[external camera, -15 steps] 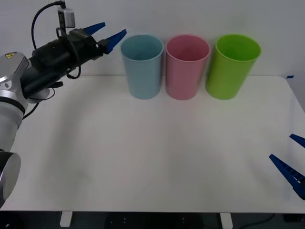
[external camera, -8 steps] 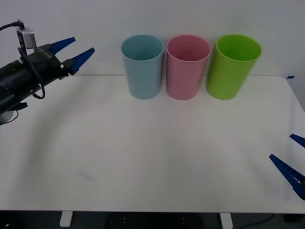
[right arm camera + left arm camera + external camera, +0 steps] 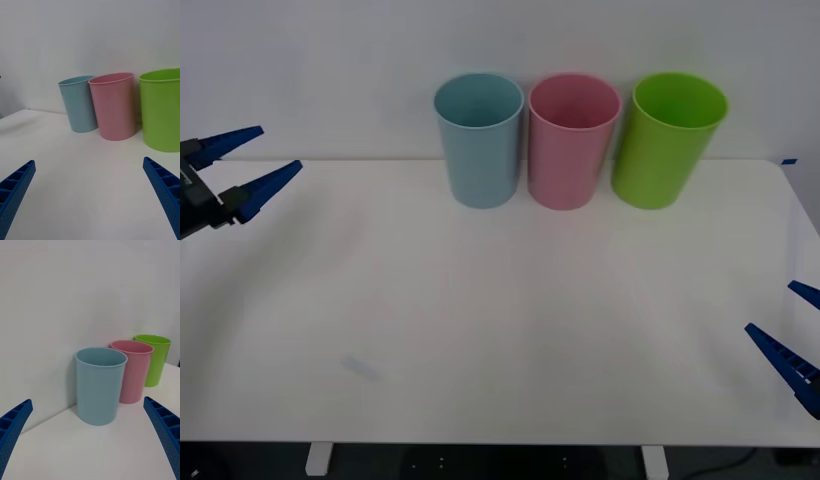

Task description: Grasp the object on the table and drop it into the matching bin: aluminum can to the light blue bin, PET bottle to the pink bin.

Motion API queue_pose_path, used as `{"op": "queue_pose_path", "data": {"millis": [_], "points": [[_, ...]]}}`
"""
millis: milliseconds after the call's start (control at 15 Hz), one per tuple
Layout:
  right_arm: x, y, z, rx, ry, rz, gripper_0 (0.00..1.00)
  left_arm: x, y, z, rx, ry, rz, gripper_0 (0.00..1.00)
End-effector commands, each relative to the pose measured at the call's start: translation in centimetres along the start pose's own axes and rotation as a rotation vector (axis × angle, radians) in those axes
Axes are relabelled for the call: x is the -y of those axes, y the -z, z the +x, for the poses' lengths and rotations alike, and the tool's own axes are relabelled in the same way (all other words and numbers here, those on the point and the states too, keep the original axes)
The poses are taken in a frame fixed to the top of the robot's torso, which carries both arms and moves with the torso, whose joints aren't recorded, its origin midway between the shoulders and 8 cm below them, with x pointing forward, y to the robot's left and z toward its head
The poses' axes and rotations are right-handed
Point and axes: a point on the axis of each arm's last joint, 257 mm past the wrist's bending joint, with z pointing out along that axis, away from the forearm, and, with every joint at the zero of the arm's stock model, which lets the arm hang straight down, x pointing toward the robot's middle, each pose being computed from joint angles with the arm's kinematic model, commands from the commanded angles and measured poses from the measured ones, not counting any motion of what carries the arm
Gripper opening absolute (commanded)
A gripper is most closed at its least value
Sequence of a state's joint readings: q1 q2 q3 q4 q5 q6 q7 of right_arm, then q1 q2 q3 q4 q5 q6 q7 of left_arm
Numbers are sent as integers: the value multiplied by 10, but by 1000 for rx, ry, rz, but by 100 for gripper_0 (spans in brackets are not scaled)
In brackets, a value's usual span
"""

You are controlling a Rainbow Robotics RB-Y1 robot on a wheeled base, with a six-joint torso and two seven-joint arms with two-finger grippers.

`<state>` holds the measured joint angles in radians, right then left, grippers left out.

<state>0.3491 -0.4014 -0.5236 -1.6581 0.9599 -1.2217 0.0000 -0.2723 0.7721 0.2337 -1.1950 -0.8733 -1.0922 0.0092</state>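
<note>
A plain white wall backs the white table (image 3: 500, 330), whose wide top runs across the front view. The left gripper (image 3: 242, 162) hangs at about nine o'clock in that view, over the table's left edge, its two blue ribbed fingers spread apart and pinching nothing; in the left wrist view those fingers (image 3: 13, 431) sit wide at the two lower corners. The right gripper (image 3: 800, 335) rests at about four o'clock, low at the table's right edge, its fingers likewise spread and holding nothing, and its fingers (image 3: 165, 195) frame the bins in the right wrist view. Outward from the grippers, three upright bins stand in a row at twelve o'clock along the table's far side: the light blue bin (image 3: 479, 140) on the left, the pink bin (image 3: 573, 141) just beside it in the middle, and a lime green bin (image 3: 671, 139) on the right, close against the pink one. The aluminum can cannot be seen on the tabletop, and the depth of the light blue bin is hidden from these angles.
</note>
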Motion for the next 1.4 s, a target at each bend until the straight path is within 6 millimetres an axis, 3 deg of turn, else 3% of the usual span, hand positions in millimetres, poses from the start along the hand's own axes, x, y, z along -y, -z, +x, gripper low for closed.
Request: {"op": "queue_pose_path", "data": {"millis": [67,467,667,933,1400], "points": [[0,0,0,0,0,0,100,1,41,8,-49,-39,6,100],[0,0,0,0,0,0,100,20,116,29,-117,-39,-28,100],[0,0,0,0,0,0,100,31,141,45,-135,13,-46,100],[0,0,0,0,0,0,100,46,160,64,-152,86,-53,100],[0,0,0,0,0,0,100,49,167,71,-163,108,-59,100]]}}
